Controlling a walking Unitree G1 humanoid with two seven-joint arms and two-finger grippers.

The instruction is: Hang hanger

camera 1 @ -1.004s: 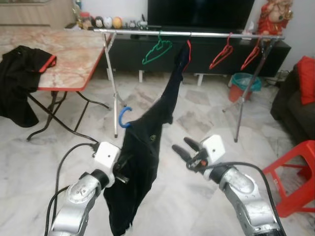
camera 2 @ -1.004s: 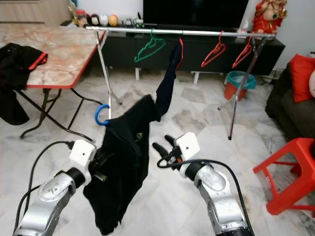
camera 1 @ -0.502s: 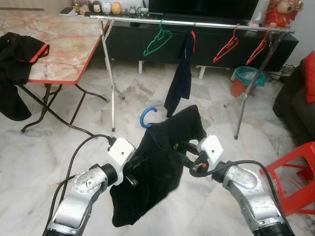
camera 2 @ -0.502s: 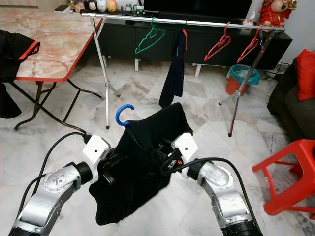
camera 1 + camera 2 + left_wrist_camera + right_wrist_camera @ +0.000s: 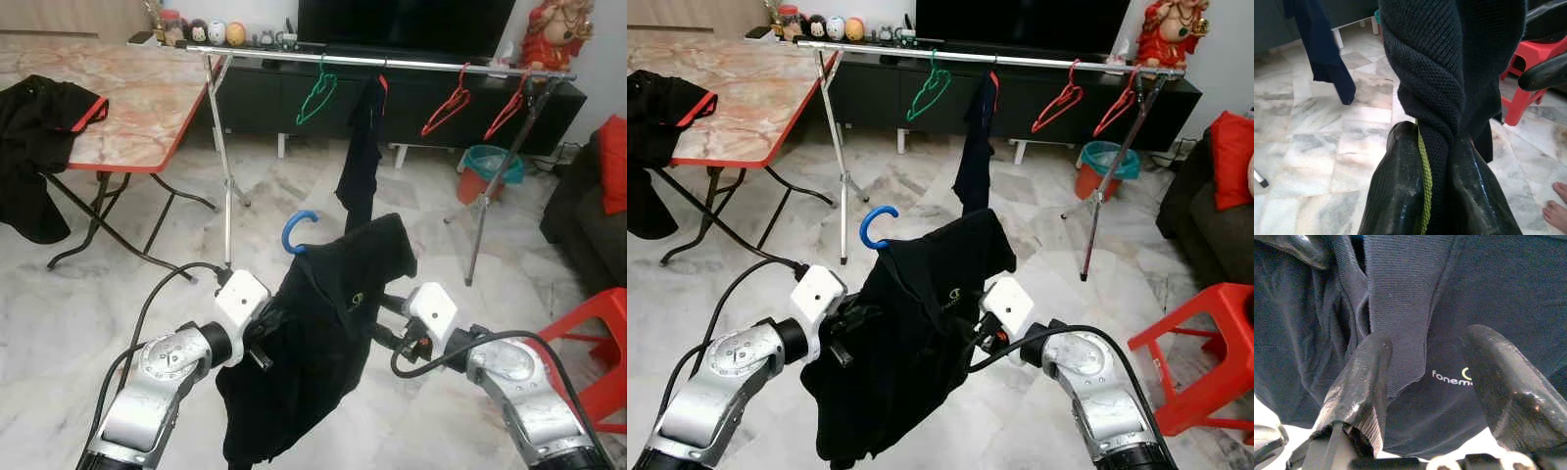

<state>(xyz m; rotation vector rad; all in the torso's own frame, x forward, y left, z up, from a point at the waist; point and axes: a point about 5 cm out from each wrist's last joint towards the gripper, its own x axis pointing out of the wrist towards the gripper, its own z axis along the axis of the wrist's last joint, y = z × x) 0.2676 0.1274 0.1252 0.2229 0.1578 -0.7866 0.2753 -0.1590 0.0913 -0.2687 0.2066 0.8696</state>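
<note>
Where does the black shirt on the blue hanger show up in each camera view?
Left eye view: black shirt low centre, between both arms.
Right eye view: low centre.
Left wrist view: twisted fabric clamped in the left pincer.
Right wrist view: fabric ahead of the open right pincer.
Shared landmark: the shirt's small logo, also at.

A second ago the black shirt (image 5: 323,343) hung long and stretched up toward the rail (image 5: 392,62). Now it is hanging spread out between the two arms. The blue hanger hook (image 5: 297,227) has shifted to the right. The right end effector (image 5: 390,323) was apart from the shirt with its fingers spread. It has moved in and now sits against the cloth, fingers (image 5: 1359,396) still spread. The left end effector (image 5: 1425,191) still pinches the twisted cloth.
</note>
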